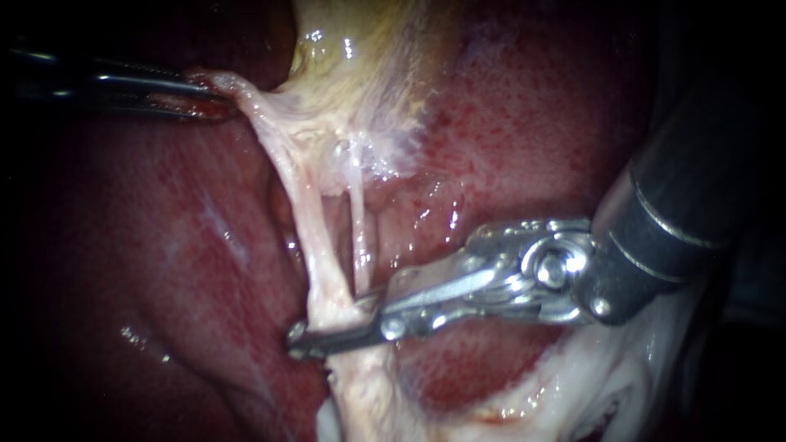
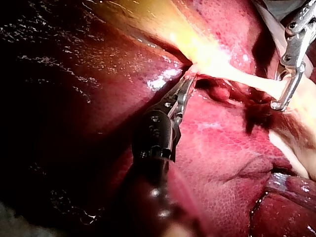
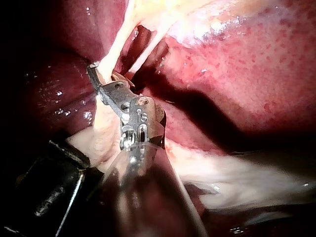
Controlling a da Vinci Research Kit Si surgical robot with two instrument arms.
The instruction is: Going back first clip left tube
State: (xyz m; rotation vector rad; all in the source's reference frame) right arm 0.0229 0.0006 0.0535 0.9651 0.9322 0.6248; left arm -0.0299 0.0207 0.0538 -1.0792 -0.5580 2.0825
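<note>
Two pale tubes run down from the yellowish gallbladder (image 1: 352, 57). The thick left tube (image 1: 304, 217) is stretched taut, and the thin right tube (image 1: 359, 233) hangs beside it. My left instrument (image 1: 201, 94) has its dark jaws shut on pale tissue at the top of the left tube, also visible in the left wrist view (image 2: 188, 80). My right instrument (image 1: 315, 336), with silver jaws, reaches across the low end of the left tube. One jaw passes in front and one behind, closed on the tube (image 2: 276, 101) (image 3: 96, 74). No clip shows on either tube.
Dark red liver (image 1: 164, 245) surrounds the tubes on both sides. White fatty tissue (image 1: 589, 385) lies under the right instrument's wrist. In the right wrist view a dark block (image 3: 49, 190) sits beside the shaft.
</note>
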